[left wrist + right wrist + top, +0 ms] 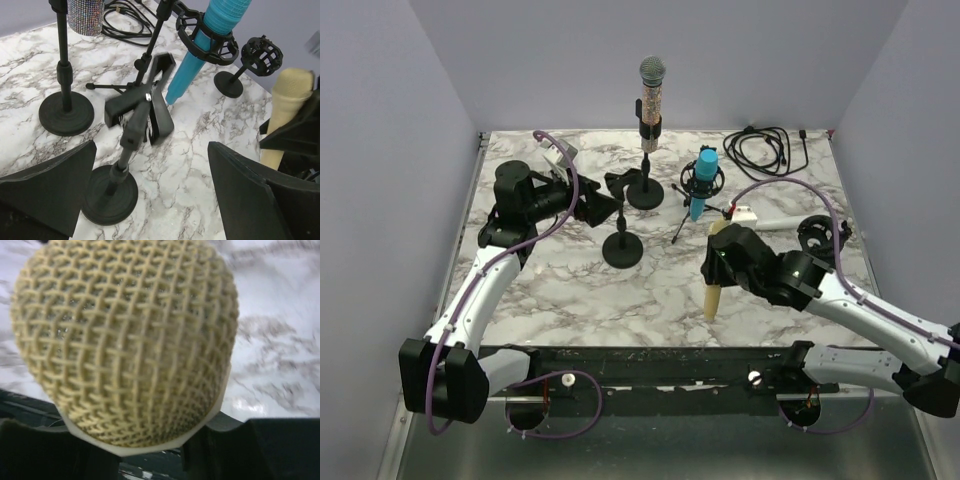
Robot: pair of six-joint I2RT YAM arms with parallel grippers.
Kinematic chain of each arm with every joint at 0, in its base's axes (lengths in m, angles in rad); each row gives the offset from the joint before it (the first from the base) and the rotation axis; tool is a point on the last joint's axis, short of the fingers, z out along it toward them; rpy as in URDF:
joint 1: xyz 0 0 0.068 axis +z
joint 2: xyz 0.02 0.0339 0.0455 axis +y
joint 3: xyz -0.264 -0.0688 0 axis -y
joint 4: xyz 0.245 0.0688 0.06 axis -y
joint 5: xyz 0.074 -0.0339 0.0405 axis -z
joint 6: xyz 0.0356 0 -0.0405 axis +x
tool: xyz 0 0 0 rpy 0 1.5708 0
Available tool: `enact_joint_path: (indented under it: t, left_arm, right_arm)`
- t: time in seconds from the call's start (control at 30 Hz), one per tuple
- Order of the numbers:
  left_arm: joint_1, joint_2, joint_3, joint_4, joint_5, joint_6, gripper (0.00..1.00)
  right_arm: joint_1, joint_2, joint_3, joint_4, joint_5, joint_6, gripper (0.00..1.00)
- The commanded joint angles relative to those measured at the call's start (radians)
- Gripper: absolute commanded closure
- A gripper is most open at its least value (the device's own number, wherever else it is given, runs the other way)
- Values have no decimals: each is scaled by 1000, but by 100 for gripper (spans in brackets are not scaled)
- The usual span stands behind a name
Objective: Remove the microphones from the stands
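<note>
**Desk:** Checking your feeds: where was the yellow microphone [711,295] at that point?

**Operator:** Out of its holder. My right gripper [716,265] had its fingers clamped around the body, near the front right of the table [550,290], well apart from the empty stand [623,248]. On the right wrist view the mesh head filled almost the whole picture. I couldn't tell whether the lower end touched the marble or hung just above it.

**Desk:** So the removal was done?

**Operator:** As I judged it, yes. The clip [145,102] sat bare and tilted on top of the stand. What I reckoned was left was setting the microphone down and letting go.

**Desk:** And the arms?

**Operator:** My right arm reached in low from the right, wrist bent so the microphone pointed roughly towards me. My left arm stretched forward with the left gripper [608,207] just beside the stand. Its fingers [245,185] were spread wide, gripping nothing, with the stand showing between them.

**Desk:** Anything close by?

**Operator:** A glitter microphone [651,100] upright on its own stand behind, a blue microphone [702,180] in a cradle on a tripod, and a coiled cable [765,150] at the back.
</note>
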State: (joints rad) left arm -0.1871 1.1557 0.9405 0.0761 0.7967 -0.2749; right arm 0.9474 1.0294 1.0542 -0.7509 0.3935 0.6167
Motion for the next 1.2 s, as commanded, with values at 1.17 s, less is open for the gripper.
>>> enact_joint_path:
  t: [1.17]
  left_arm:
    - [53,181,277,-71,142,-261,30]
  right_arm:
    - [-233,439,-246,189,78,106,61]
